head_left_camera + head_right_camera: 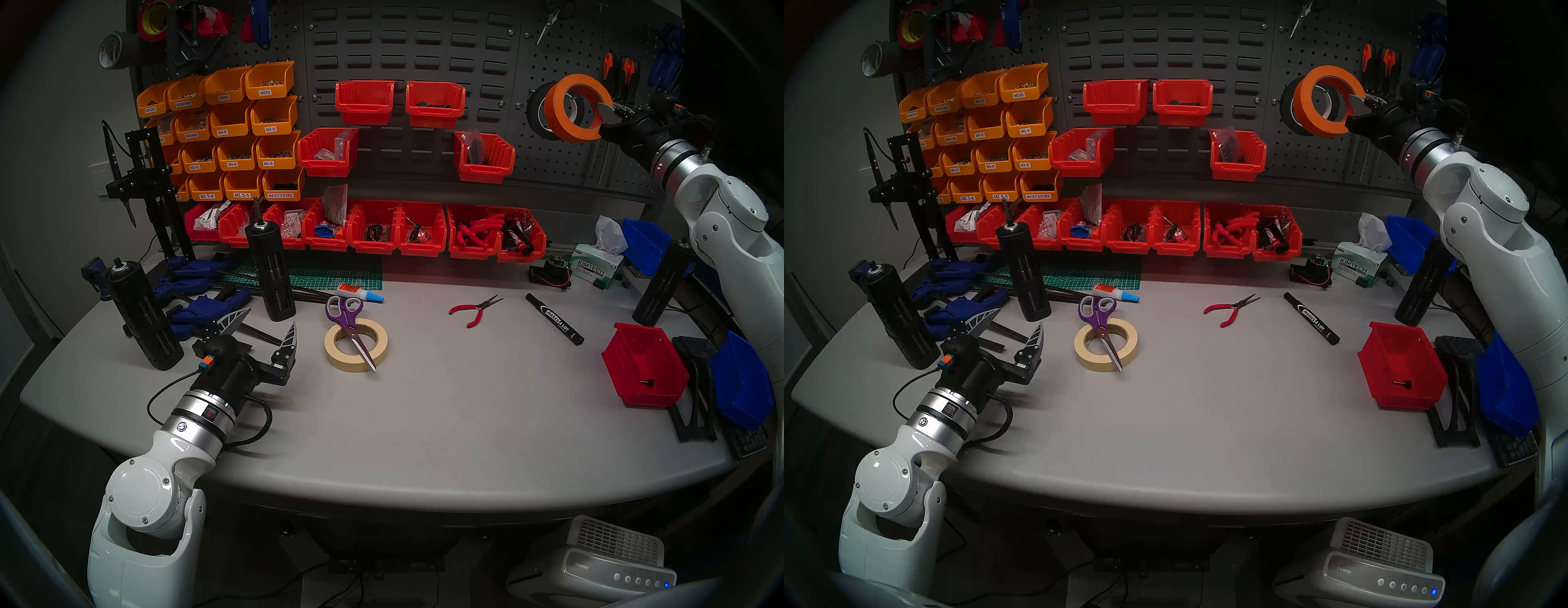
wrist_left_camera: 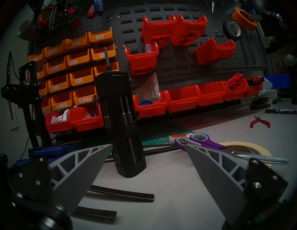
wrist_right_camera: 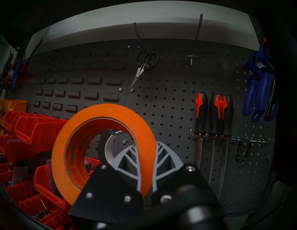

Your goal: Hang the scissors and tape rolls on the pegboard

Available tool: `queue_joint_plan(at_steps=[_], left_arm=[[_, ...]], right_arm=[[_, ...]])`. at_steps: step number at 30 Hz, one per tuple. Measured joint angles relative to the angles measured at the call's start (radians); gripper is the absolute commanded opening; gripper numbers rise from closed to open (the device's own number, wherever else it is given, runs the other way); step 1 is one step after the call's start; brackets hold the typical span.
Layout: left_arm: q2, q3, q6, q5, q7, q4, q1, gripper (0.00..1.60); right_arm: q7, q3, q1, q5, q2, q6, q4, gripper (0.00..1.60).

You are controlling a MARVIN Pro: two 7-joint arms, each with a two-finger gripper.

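My right gripper (image 1: pixel 602 114) is shut on the rim of the orange tape roll (image 1: pixel 553 112), holding it upright close to the pegboard (image 1: pixel 564 170). Just behind it, a black tape roll (image 1: pixel 535 111) hangs on the board. In the right wrist view a metal hook (image 3: pixel 114 132) and the black roll (image 3: pixel 102 144) show through the hole of the orange roll (image 3: pixel 64 152). The purple scissors (image 1: pixel 350 327) lie across the beige tape roll (image 1: pixel 335 352), flat on the table. My left gripper (image 1: pixel 270 317) stands open, low over the table, left of the scissors (image 2: pixel 209 143).
Red pliers (image 1: pixel 475 309), a black marker (image 1: pixel 553 318) and a red bin (image 1: pixel 645 365) lie on the table's right half. Black-handled scissors (image 3: pixel 144 64) and orange-black tool handles (image 3: pixel 213 114) hang on the pegboard. A black bit holder (image 2: pixel 122 122) and blue clamps (image 1: pixel 199 293) stand near my left gripper.
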Motion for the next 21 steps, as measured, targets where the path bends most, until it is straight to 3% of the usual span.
queue_joint_plan(at_steps=[21], left_arm=[[0.0,0.0,0.0,0.0,0.0,0.0,0.0,1.6]], right_arm=[[0.025,-0.052,0.134,-0.152,-0.158,0.074,0.1,0.0]])
